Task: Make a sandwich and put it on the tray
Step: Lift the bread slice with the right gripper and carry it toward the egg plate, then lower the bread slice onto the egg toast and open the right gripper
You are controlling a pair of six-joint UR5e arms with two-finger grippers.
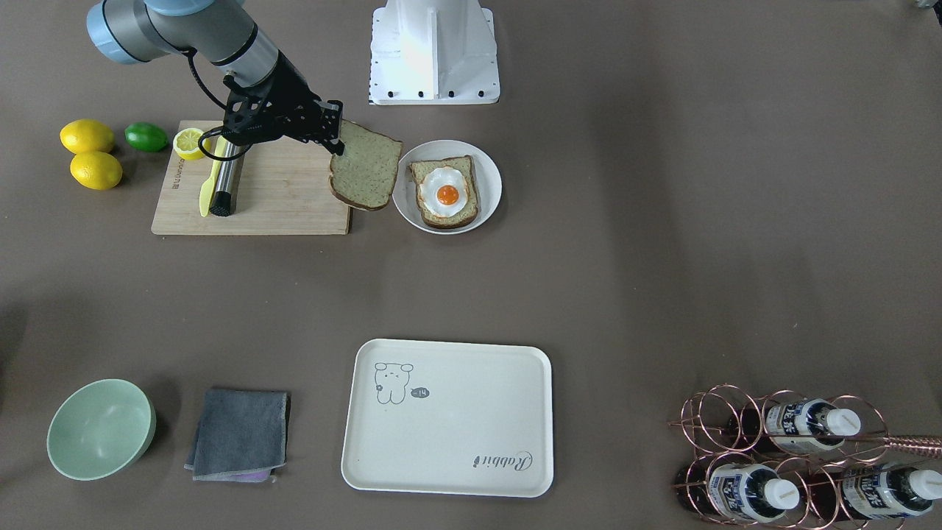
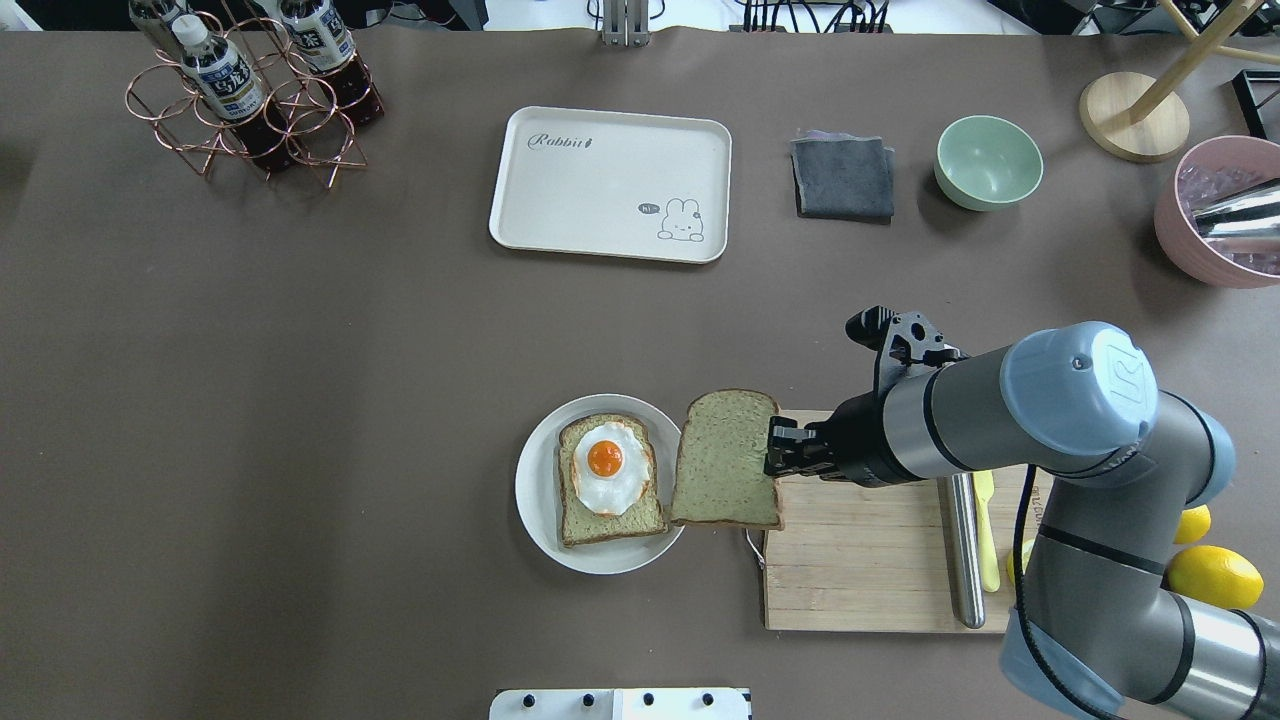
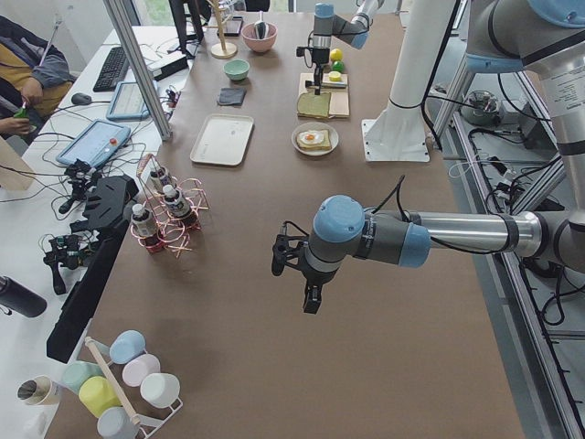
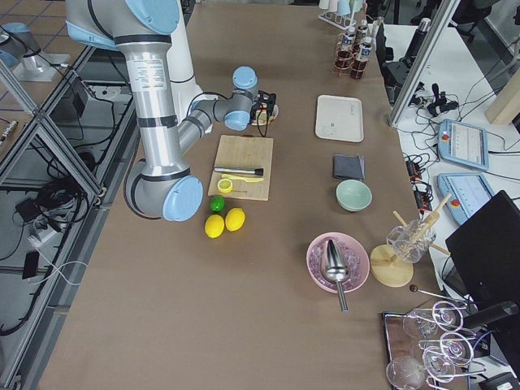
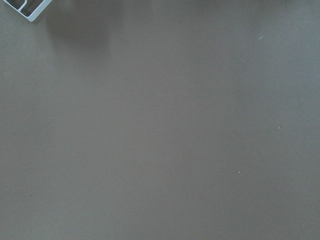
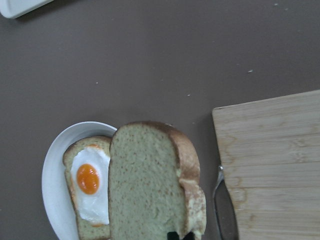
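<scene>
My right gripper (image 2: 775, 450) is shut on the edge of a wholegrain bread slice (image 2: 727, 460) and holds it in the air between the wooden cutting board (image 2: 860, 570) and the round white plate (image 2: 530, 490). The held slice also shows in the front view (image 1: 366, 175) and the right wrist view (image 6: 150, 185). On the plate lies the other slice (image 2: 610, 525) with a fried egg (image 2: 607, 465) on top. The cream tray (image 2: 600, 190) lies bare at the far side. My left gripper (image 3: 309, 300) hangs over bare table far from these; I cannot tell if it is open or shut.
On the cutting board lie a metal rod (image 2: 963, 545), a yellow knife (image 2: 985, 530) and a lemon half (image 1: 190, 143). Lemons (image 1: 92, 154) and a lime (image 1: 146, 137) lie beside it. A grey cloth (image 2: 843, 178), a green bowl (image 2: 988, 162) and a bottle rack (image 2: 250, 95) stand near the tray.
</scene>
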